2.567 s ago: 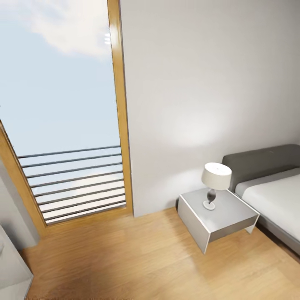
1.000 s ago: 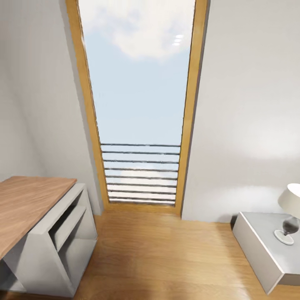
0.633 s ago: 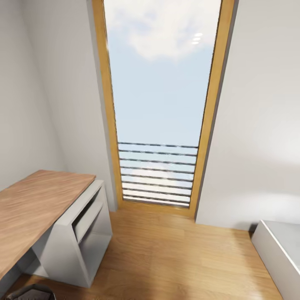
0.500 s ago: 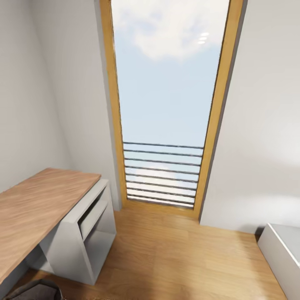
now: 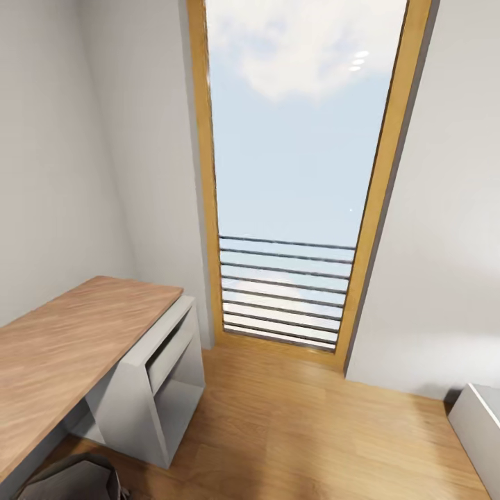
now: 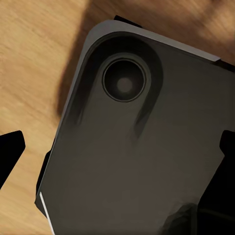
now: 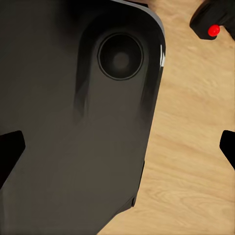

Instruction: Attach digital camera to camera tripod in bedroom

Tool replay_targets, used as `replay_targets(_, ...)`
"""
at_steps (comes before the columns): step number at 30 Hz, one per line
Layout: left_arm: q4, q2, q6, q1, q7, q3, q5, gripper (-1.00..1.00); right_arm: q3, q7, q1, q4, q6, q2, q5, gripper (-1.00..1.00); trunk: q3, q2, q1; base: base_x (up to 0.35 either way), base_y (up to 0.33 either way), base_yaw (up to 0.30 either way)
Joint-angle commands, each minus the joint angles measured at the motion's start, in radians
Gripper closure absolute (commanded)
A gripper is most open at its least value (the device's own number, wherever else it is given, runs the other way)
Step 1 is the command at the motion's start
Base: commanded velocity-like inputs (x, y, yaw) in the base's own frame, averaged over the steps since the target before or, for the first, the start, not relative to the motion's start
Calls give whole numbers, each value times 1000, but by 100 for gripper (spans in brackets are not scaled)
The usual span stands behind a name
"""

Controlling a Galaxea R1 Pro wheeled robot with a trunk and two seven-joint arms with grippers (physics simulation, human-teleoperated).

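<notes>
- From the head view we face a tall window (image 5: 298, 139) with an orange wooden frame (image 5: 378, 208). It shows blue sky with a white cloud, and dark horizontal bars (image 5: 285, 288) cross its lower part.
- The walls (image 5: 83, 139) on both sides of the window are plain white-grey, and they lean in this view.
- The floor (image 5: 292, 430) is light wood planks.
- On the left stands a desk (image 5: 62, 340) with a brown wooden top and a grey-white body; an open compartment (image 5: 170, 389) is on the side that faces the window.
- At the lower right edge we see the corner of a white-grey piece of furniture (image 5: 479, 423), apart from the desk.
- At the bottom left corner a dark grey rounded shape (image 5: 69, 479) enters the picture; we cannot tell what it is.
- In the left wrist view the left gripper (image 6: 117, 152) has its two dark fingertips far apart at the picture edges, with nothing between them. Under it is a dark robot body part (image 6: 137, 147) with a round recess, over the wooden floor.
- In the right wrist view the right gripper (image 7: 117, 152) is spread the same way and holds nothing.
- The digital camera (image 7: 215, 19) lies on the wood floor past the right gripper; we see its black body and the red button, partly cut by the picture edge.
</notes>
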Motion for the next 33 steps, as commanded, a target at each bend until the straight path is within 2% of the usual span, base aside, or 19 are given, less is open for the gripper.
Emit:
replay_targets(1, -1, 0, -2, 0, 1, 1, 3, -100, 0, -1, 0, 0, -3, 0, 8, -100, -1, 0, 0, 0, 0, 13)
replay_targets(33, -1, 0, -2, 0, 1, 1, 3, -100, -3, -1, 0, 0, -5, 1, 3, -100, -1, 0, 0, 0, 0, -12)
